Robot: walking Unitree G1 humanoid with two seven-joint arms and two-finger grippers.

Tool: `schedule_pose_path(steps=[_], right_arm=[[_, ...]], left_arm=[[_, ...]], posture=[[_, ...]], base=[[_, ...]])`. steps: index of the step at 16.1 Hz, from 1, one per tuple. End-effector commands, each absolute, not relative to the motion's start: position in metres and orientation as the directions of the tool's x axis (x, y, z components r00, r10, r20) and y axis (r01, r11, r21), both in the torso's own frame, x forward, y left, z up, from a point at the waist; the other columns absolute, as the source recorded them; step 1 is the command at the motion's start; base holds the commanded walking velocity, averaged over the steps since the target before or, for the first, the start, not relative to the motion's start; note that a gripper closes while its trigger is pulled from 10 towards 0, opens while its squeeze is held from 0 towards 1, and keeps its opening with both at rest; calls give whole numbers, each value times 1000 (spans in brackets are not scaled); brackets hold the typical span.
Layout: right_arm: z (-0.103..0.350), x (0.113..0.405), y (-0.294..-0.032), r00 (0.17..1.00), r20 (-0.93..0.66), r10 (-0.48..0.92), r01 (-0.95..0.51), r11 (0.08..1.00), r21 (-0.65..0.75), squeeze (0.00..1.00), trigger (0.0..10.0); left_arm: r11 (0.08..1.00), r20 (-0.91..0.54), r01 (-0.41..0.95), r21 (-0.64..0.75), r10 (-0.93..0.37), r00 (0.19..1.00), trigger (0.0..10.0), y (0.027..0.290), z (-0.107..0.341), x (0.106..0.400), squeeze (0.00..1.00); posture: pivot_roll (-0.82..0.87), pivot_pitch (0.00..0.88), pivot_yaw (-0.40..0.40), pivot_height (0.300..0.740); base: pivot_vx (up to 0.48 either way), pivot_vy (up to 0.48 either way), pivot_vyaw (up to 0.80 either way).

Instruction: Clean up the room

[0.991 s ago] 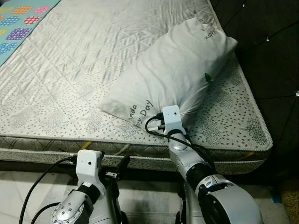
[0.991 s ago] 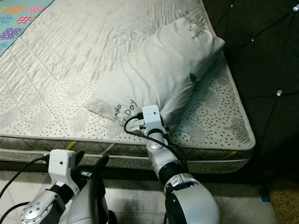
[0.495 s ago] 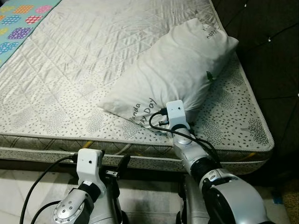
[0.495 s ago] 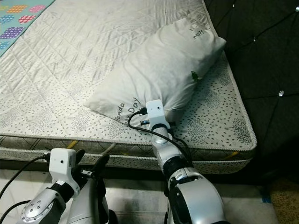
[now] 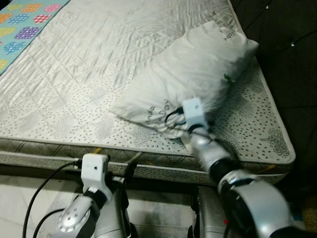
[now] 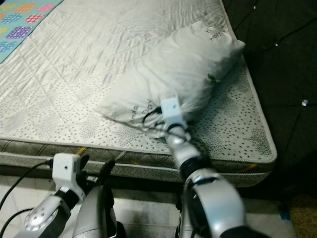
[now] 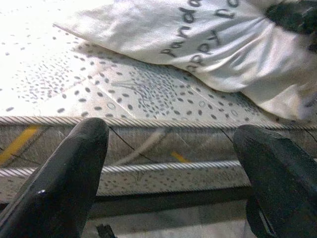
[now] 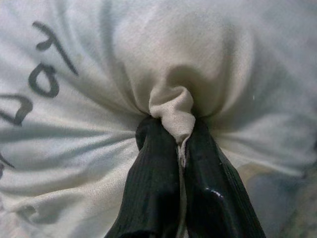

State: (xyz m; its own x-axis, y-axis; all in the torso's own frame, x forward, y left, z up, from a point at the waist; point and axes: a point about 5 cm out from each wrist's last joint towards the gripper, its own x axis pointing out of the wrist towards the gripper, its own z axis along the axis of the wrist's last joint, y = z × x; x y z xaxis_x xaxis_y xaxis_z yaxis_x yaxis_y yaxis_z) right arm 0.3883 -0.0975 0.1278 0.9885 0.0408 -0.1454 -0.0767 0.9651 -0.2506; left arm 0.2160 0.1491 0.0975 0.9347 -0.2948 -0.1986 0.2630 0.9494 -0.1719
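Bedroom — mattress [image 5: 74, 89], pillow [image 5: 198, 69]

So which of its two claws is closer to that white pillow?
The right. The right gripper is pinching a fold of the pillow near its lower edge. The left gripper hangs open below the mattress edge, apart from it.

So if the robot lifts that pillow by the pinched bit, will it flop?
Probably yes. The right gripper pinches only a bunched fold of the pillow, so the cloth looks soft and the rest would likely sag. It looks puffy, so probably light. The thin fold might slip out.
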Motion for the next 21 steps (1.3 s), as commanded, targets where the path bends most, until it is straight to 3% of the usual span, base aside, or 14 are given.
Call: schedule_pose_path(steps=[1,17,19,21], right_arm=[[162,403,-120,999,-50,-7,-6,963,-269,0,0],[162,403,-120,999,-50,-7,-6,963,-269,0,0],[181,411,-155,998,-62,33,-44,982,-182,0,0],[159,403,-145,991,-110,79,-98,980,-171,0,0]], left_arm=[[957,-207,240,-161,-271,940,10000,152,94,217,0],[957,-207,240,-161,-271,940,10000,152,94,217,0],[966,-179,216,-140,-240,954,10000,155,92,227,0],[966,-180,218,-137,-241,954,10000,155,92,228,0]], posture=[[8,104,6,562],[8,104,6,562],[-14,53,5,562],[-17,52,4,562]], base=[[0,0,0],[0,0,0],[0,0,0],[0,0,0]])
